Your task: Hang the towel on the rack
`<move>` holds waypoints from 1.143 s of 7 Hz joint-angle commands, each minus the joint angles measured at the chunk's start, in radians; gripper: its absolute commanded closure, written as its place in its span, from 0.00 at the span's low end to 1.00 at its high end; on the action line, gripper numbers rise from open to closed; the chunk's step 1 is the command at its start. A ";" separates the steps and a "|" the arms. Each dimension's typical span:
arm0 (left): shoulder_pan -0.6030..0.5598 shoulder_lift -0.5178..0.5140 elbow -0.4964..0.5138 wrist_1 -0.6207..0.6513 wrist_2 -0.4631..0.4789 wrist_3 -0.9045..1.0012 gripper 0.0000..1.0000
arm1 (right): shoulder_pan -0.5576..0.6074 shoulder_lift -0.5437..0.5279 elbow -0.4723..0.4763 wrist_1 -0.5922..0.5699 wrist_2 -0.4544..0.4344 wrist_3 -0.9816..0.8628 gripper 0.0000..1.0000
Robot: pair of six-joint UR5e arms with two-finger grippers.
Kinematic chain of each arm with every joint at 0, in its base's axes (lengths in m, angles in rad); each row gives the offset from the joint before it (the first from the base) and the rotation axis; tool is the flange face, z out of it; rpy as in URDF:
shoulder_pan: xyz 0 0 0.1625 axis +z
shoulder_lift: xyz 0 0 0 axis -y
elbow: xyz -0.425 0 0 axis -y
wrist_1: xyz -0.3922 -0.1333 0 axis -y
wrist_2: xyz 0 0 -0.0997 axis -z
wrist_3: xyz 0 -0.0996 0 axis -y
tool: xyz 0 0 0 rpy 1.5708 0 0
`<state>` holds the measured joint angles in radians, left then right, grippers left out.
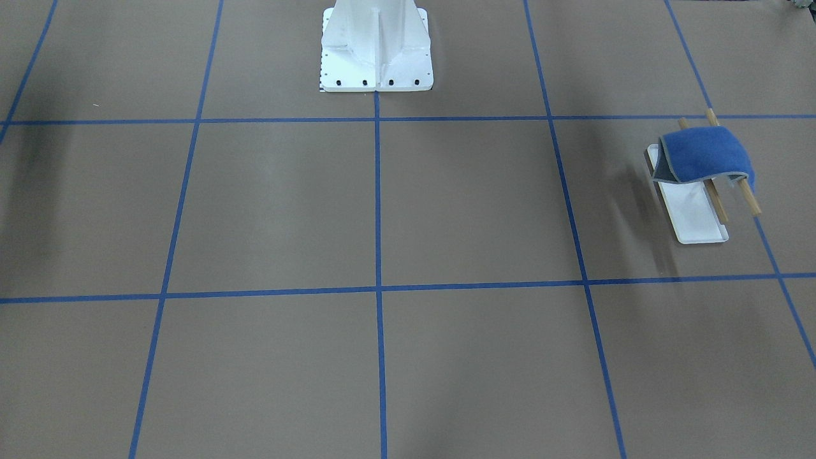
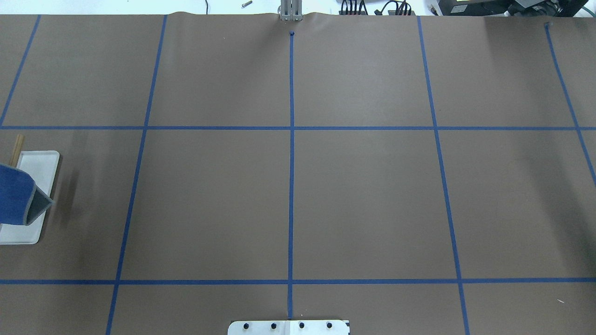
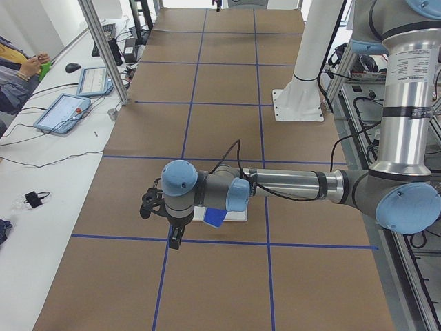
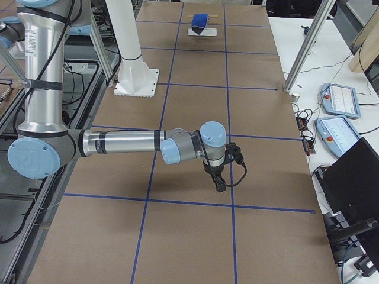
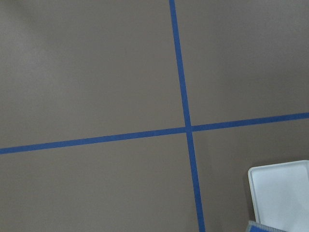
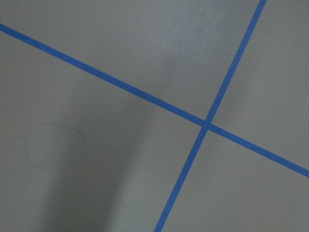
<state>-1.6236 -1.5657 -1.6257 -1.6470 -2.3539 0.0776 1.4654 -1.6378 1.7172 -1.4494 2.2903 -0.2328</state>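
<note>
The blue towel [image 1: 704,153] hangs draped over the two wood dowel bars [image 1: 749,197] of the rack, above its white tray base [image 1: 695,220]. The towel [image 2: 16,195] and the tray [image 2: 42,167] also show at the left edge of the overhead view. The towel shows in the left side view [image 3: 215,218] and far off in the right side view [image 4: 199,22]. My left gripper [image 3: 176,238] hangs beside the rack, apart from the towel. My right gripper [image 4: 219,186] hangs over bare table, far from the rack. I cannot tell whether either is open or shut.
The large white bolted pedestal [image 1: 376,48] stands at the robot's side of the table. Blue tape lines [image 2: 291,163] grid the brown table. Tablets [image 3: 65,110] and cables lie on the side bench. The left wrist view catches a tray corner [image 5: 282,193].
</note>
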 commanded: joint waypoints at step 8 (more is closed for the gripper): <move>0.005 0.055 -0.086 0.039 -0.010 -0.002 0.02 | 0.039 0.144 -0.011 -0.371 0.105 -0.178 0.00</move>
<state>-1.6189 -1.5103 -1.7115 -1.6048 -2.3643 0.0760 1.5048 -1.4834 1.7075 -1.8154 2.3460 -0.4152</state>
